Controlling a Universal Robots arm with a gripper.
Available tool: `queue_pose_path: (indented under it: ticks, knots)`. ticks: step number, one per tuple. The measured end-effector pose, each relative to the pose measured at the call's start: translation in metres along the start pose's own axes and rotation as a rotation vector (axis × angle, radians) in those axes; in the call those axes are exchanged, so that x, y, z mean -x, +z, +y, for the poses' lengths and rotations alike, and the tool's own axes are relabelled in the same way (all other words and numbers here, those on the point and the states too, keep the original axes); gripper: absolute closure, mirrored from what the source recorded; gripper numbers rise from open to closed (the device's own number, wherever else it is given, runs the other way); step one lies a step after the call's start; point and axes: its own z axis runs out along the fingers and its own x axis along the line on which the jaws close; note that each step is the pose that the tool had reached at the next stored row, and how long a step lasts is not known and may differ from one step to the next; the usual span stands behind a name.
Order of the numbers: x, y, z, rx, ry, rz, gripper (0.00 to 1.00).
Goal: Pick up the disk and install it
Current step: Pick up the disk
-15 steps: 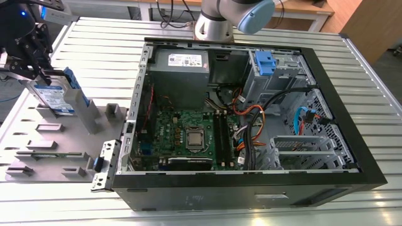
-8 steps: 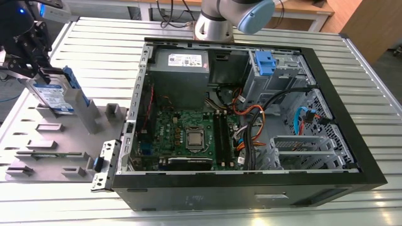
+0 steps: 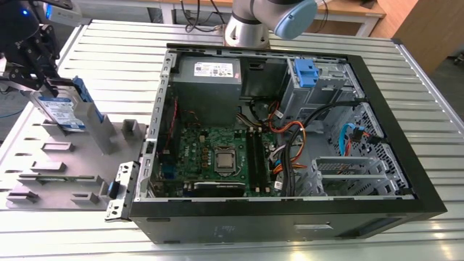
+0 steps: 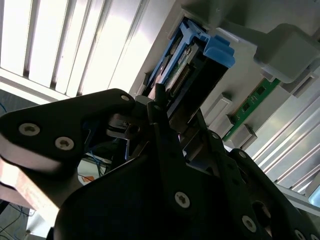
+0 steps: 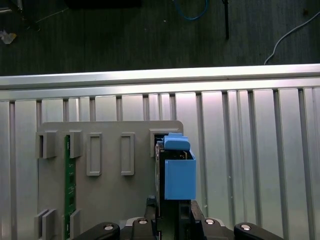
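Black pincer point(image 5: 172, 212) clamped shut on the silver-grey, blue-bracketed rectangular disk point(image 3: 62, 111).
Disk stands upright at grey slotted holder plate point(image 3: 87, 163).

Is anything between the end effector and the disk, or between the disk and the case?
Nothing visible. The end effector is right at the disk, which stands upright in the grey rack. The case lies to the exterior view's right, open side up.
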Motion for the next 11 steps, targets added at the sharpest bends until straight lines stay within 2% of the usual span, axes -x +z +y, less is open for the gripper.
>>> queue_pose_path:
  ticks: [7, 11]
  knots:
    - [0.0, -0.0005, 0.0, 0.0001, 0.0, 0.0001, 0.65]
    - [0.0002, -0.0045, 0.0002, 0.0001, 0.0, 0.0001, 0.65]
